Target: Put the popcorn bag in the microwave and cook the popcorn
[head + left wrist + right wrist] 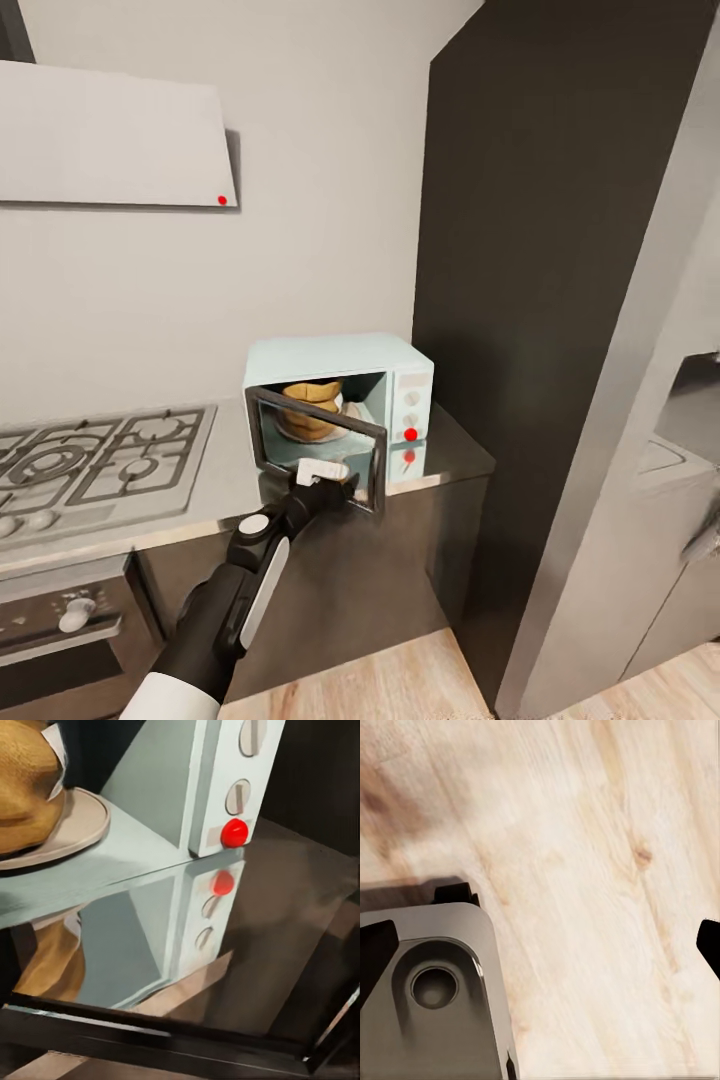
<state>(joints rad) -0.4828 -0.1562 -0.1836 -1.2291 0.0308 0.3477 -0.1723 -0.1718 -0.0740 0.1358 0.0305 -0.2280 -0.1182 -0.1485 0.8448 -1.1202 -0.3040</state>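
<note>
The left gripper, fingers' spread impossible to tell, rests against the hinged dark glass door of the pale mint-blue microwave. Beyond, the tan-brown paper popcorn bag sits inside on its turntable plate. Push the door evenly until it is flush.

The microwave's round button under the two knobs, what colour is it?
Bright red. The button on the pale mint-blue microwave shows best in the left wrist view.

Your left arm, black with white shell panels, reaches forward to the pale mint-blue box microwave; its black-and-white left gripper sits at the door's lower edge, finger spread unreadable. Right wrist points at floor.
</note>
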